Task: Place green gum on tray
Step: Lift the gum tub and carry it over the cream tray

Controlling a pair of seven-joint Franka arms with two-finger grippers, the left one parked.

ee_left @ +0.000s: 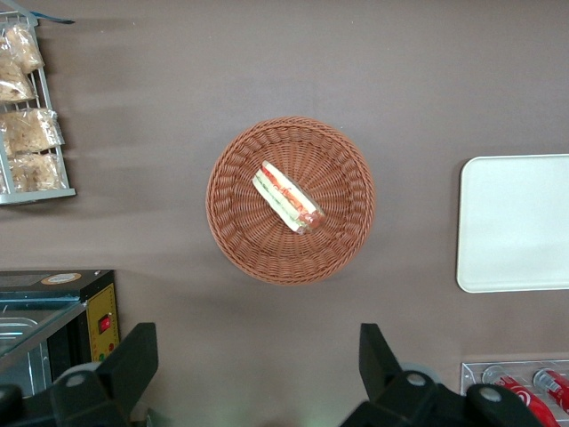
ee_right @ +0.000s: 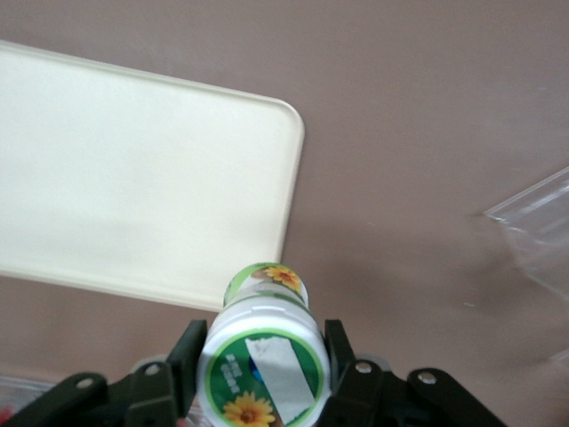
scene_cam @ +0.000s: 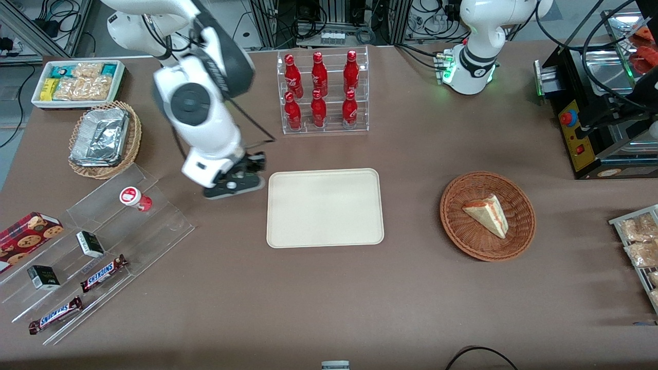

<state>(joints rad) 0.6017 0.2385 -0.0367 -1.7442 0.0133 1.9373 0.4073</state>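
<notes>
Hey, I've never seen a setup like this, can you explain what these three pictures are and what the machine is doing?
Two white robot arms stand at a brown table. One picture looks at them from the front; the other two come from cameras on their wrists. The working arm's gripper is shut on the green gum, a small bottle, just beside the tray, which holds nothing yet. Also on the table: a rack of red bottles, a basket with a sandwich, and snack bars on a clear stand.
</notes>
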